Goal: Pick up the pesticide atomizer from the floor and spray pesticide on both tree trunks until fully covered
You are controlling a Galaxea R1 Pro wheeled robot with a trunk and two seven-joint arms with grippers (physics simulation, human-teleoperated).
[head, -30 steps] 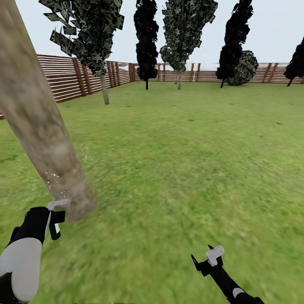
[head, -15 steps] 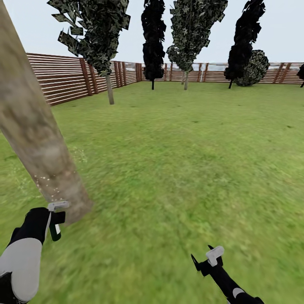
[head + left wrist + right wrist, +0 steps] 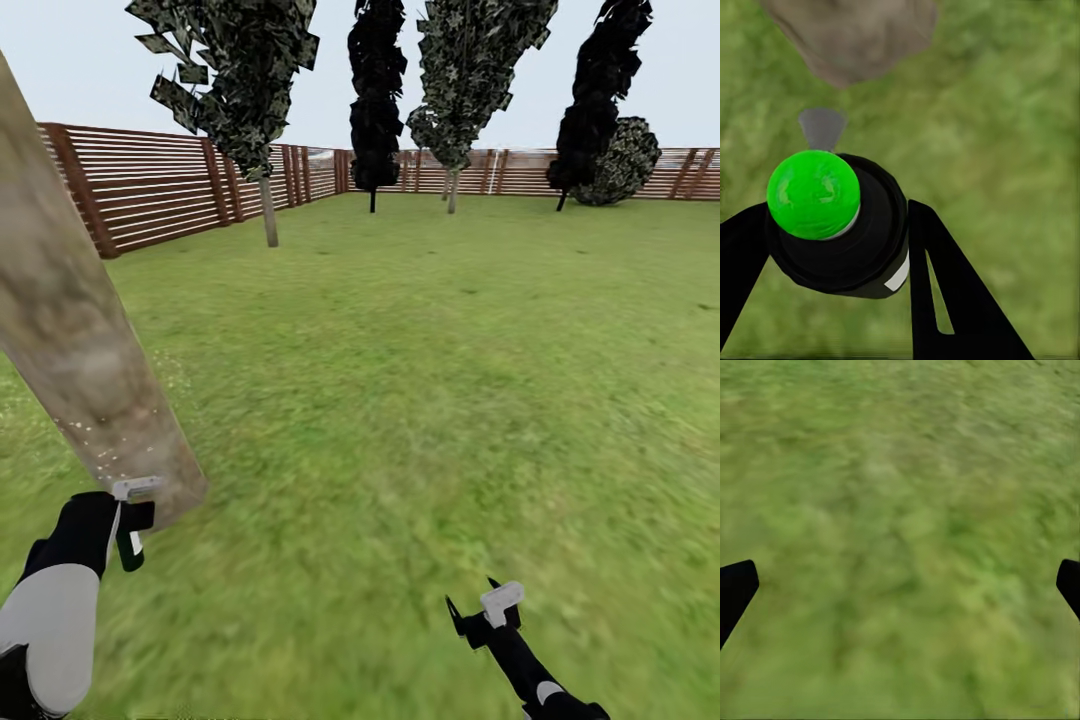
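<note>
A thick pale grey-beige tree trunk (image 3: 80,350) leans across the left of the head view, with small white specks near its base. My left gripper (image 3: 128,520) sits right in front of that base, shut on the pesticide atomizer (image 3: 135,488). In the left wrist view the atomizer (image 3: 832,225) is a black bottle with a bright green round top between my left gripper's (image 3: 840,255) black fingers, and its grey nozzle points at the trunk base (image 3: 855,37). My right gripper (image 3: 480,612) hangs open over grass, its fingertips wide apart around the right gripper (image 3: 900,585) midpoint.
Green lawn spreads ahead to a brown slat fence (image 3: 150,185). Two more pale-trunked trees (image 3: 268,210) (image 3: 452,190) and black cone-shaped trees (image 3: 375,100) stand far off by the fence. A dark round shrub (image 3: 625,165) sits at the back right.
The fence and far trees have shifted right, so the camera has turned left. The trunk stays close at the left. My left gripper keeps its hold; the right gripper sits slightly higher in view.
</note>
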